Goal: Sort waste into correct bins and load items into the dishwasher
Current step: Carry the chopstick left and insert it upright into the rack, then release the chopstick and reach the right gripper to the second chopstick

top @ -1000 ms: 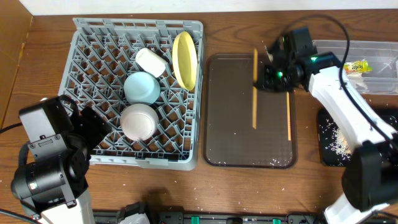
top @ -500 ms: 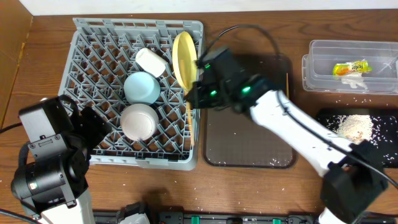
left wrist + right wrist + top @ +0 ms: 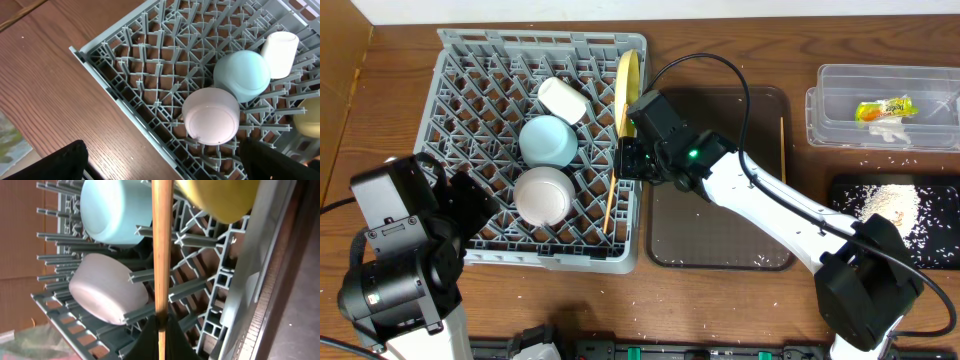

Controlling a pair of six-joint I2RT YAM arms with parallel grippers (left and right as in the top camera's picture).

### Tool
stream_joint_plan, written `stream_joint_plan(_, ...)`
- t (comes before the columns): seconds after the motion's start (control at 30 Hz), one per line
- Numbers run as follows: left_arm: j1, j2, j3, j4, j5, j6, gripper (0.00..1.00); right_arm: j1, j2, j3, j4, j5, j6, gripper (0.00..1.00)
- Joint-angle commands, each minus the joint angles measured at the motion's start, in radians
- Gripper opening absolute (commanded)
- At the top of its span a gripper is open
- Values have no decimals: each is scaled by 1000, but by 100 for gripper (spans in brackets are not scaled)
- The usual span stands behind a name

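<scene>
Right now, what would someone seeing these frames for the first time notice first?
The large grey plastic dish rack fills the left of the overhead view, with an upturned light blue bowl and a white bowl inside. Over its right edge hangs the right end effector, shut on a thin wooden chopstick held above the pegs.

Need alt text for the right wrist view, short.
The right claw is shut on a wooden chopstick, holding it over the grey dish rack. In the rack sit a light blue bowl, a white bowl and a pale yellow plate.
</scene>
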Motion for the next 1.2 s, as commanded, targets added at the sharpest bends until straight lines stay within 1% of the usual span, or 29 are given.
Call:
stream_joint_plan(0.0, 4, 1, 11, -2, -11, -13, 98, 26, 5, -1, 4, 48, 30, 1)
stream_joint_plan(0.3, 4, 1, 11, -2, -11, -13, 98, 46, 5, -1, 4, 69, 19, 2)
stream_joint_plan(0.4, 4, 1, 11, -2, -11, -13, 98, 45, 5, -1, 4, 69, 11, 8)
stream_joint_plan(0.43, 4, 1, 11, -2, -11, -13, 98, 43, 5, -1, 3, 69, 3, 14)
stream_joint_plan(0.47, 4, 1, 11, -2, -12, -13, 98, 42, 5, -1, 0, 69, 3, 16)
stream_joint_plan(0.53, 4, 1, 11, -2, -11, -13, 98, 42, 5, -1, -2, 60, -9, 16)
stream_joint_plan(0.63, 4, 1, 11, -2, -11, -13, 98, 41, 0, 5, -7, 49, -64, 15)
stream_joint_plan(0.7, 4, 1, 11, -2, -11, -13, 98, 29, -20, 19, -43, 50, -98, 17)
stream_joint_plan(0.83, 4, 1, 11, -2, -11, -13, 98, -53, -100, 89, -206, 73, -187, 24)
stream_joint_plan(0.87, 4, 1, 11, -2, -12, -13, 98, -77, -119, 103, -245, 84, -202, 29)
stream_joint_plan(0.93, 4, 1, 11, -2, -12, -13, 98, -134, -161, 124, -315, 100, -247, 54)
stream_joint_plan(0.97, 4, 1, 11, -2, -12, -13, 98, -162, -179, 127, -347, 103, -268, 62)
stream_joint_plan(1.03, 4, 1, 11, -2, -11, -13, 98, -229, -211, 127, -421, 121, -289, 73)
stream_joint_plan(1.07, 4, 1, 11, -2, -11, -13, 98, -264, -219, 127, -470, 150, -290, 76)
stream_joint_plan(1.17, 4, 1, 11, -2, -11, -13, 98, -347, -214, 115, -592, 246, -316, 77)
